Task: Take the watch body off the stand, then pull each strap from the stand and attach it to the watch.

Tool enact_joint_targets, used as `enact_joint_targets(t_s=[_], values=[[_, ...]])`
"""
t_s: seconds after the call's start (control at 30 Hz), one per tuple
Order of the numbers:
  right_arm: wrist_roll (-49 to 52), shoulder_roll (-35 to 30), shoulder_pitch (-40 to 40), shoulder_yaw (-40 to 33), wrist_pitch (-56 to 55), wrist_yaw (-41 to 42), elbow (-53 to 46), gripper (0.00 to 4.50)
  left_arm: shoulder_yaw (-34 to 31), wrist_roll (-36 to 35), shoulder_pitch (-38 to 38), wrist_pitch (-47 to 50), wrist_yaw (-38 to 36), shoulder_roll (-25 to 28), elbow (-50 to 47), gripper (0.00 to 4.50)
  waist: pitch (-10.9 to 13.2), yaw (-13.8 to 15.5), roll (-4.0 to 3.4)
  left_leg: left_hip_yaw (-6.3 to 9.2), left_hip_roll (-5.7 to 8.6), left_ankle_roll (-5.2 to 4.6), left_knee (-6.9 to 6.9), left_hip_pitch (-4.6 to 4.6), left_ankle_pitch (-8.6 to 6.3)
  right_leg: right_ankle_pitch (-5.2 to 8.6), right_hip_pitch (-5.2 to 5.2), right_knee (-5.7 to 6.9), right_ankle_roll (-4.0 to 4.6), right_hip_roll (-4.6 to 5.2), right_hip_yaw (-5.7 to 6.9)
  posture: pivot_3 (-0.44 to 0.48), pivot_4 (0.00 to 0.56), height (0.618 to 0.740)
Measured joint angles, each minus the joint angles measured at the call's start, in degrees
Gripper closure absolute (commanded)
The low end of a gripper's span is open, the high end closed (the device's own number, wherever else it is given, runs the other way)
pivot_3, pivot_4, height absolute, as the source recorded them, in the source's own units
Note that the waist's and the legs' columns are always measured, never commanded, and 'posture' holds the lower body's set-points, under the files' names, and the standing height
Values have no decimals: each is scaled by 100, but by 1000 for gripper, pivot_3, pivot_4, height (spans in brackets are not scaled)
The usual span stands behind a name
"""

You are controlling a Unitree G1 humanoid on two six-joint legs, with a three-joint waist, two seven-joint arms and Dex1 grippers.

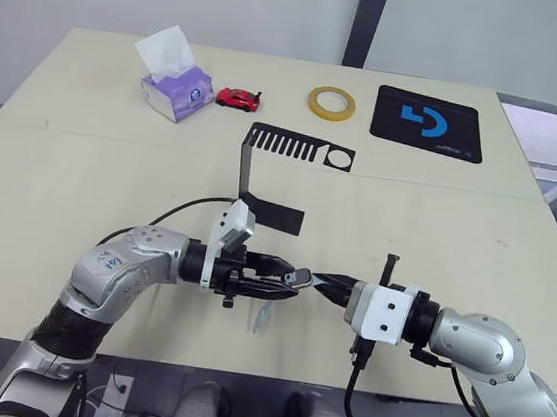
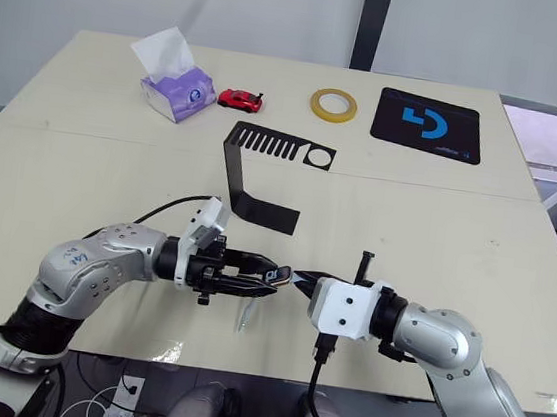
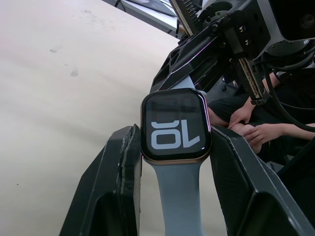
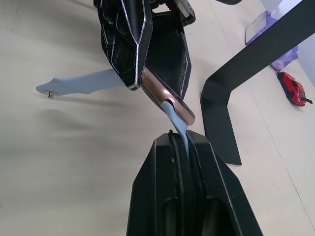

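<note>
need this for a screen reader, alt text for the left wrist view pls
The left gripper's two black fingers clamp the watch body, its screen showing white digits, with a pale blue strap attached. Beyond it is the right gripper, over a beige table.

Open table (image 1: pixel 81 176) to both sides — the stand (image 1: pixel 261 181) rises just beyond the two hands.

The beige table (image 1: pixel 82 166) carries the stand (image 1: pixel 262 176), tissue box (image 1: pixel 176 91), red toy car (image 1: pixel 238 98), tape roll (image 1: pixel 331 103) and black mat (image 1: pixel 429 123).
</note>
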State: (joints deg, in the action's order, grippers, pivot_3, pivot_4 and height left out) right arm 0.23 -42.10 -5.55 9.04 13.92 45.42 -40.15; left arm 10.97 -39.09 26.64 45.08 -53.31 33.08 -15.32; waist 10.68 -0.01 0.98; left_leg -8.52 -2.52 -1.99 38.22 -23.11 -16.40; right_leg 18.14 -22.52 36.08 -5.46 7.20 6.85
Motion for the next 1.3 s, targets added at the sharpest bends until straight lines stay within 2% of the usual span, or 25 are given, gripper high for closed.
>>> enact_joint_targets(t_s=[1.3], values=[[-133,95,-246,239,169,6,77,4443,-119,85,-51,190,-53,59,-89,2870,0,-2,0,0,0,0,0,0,0,0,-1,0,0,10,0,0,150,740]])
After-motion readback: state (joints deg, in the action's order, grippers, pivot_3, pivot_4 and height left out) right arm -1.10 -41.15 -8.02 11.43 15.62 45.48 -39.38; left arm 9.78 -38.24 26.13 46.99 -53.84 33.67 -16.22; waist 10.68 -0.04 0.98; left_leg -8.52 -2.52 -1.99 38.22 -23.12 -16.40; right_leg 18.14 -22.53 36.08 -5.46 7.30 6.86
